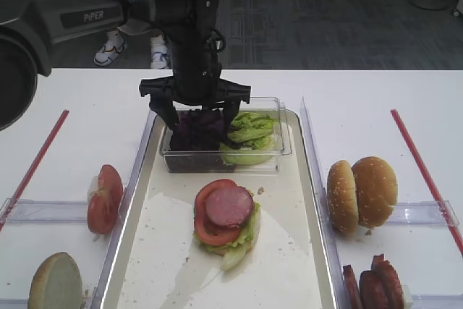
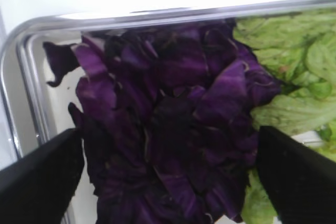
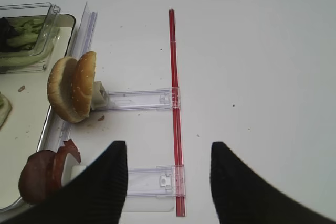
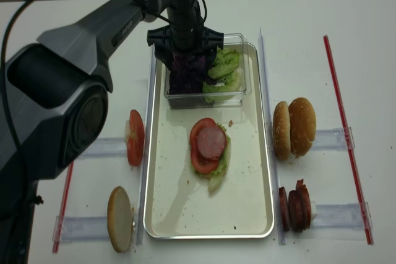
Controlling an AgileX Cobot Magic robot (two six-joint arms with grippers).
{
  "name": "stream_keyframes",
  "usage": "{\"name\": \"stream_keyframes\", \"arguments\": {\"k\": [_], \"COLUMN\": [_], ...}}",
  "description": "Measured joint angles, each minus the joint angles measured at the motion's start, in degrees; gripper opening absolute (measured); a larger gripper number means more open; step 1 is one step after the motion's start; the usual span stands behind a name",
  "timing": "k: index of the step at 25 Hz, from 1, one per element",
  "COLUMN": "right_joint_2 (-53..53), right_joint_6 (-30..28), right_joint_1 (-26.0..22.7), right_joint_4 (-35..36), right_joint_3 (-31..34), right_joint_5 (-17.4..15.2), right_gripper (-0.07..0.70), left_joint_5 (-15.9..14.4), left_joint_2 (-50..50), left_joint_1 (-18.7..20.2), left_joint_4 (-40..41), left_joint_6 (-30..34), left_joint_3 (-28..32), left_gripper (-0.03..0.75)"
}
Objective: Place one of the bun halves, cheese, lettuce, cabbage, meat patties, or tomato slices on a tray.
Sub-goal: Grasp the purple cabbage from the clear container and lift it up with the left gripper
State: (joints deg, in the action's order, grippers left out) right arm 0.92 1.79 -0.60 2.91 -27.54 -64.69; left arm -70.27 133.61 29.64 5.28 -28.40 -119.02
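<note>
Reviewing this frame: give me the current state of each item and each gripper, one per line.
Left gripper: open, fingers straddling the cabbage in the tub.
Right gripper: open, empty, over bare table.
Cabbage: heaped in the clear tub, not gripped.
Lettuce: in the tub beside the cabbage.
Tray: holds the tub and a stack of lettuce, tomato and meat.
Bun halves: on edge, two right of tray, one left.

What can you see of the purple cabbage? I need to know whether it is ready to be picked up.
The cabbage is a loose heap of dark purple, thin, ragged leaf pieces, glossy in places. It fills the left part of a clear plastic tub at the far end of the tray, pressed against the pale green lettuce on its right. The left gripper hangs over it with jaws wide, one finger on each side of the heap, not yet closed.
</note>
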Motion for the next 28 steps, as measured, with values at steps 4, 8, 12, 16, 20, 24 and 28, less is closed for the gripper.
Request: {"name": "stream_keyframes", "arguments": {"k": [4, 8, 12, 16, 20, 24, 28], "right_joint_2": [0.0, 0.0, 0.0, 0.0, 0.0, 0.0, 0.0], "right_joint_6": [0.0, 0.0, 0.0, 0.0, 0.0, 0.0, 0.0], "right_joint_1": [0.0, 0.0, 0.0, 0.0, 0.0, 0.0, 0.0], "right_joint_4": [0.0, 0.0, 0.0, 0.0, 0.0, 0.0, 0.0], "right_joint_3": [0.0, 0.0, 0.0, 0.0, 0.0, 0.0, 0.0], "right_joint_5": [0.0, 0.0, 0.0, 0.0, 0.0, 0.0, 0.0], "right_gripper": [0.391, 0.372, 0.336, 0.289, 0.257, 0.241, 0.228], "left_joint_5": [0.0, 0.0, 0.0, 0.0, 0.1, 0.1, 0.2], "left_joint_2": [0.7, 1.1, 1.1, 1.1, 1.1, 1.5, 2.3], "left_joint_1": [0.0, 0.0, 0.0, 0.0, 0.0, 0.0, 0.1], "left_joint_4": [0.4, 0.6, 1.0, 1.3, 1.5, 1.5, 1.5], "left_joint_6": [0.0, 0.0, 0.0, 0.0, 0.0, 0.0, 0.0], "left_joint_3": [-0.2, -0.4, -0.4, -0.4, -0.4, -0.4, -0.4], "left_gripper": [0.591, 0.575, 0.547, 0.520, 0.514, 0.513, 0.504]}}
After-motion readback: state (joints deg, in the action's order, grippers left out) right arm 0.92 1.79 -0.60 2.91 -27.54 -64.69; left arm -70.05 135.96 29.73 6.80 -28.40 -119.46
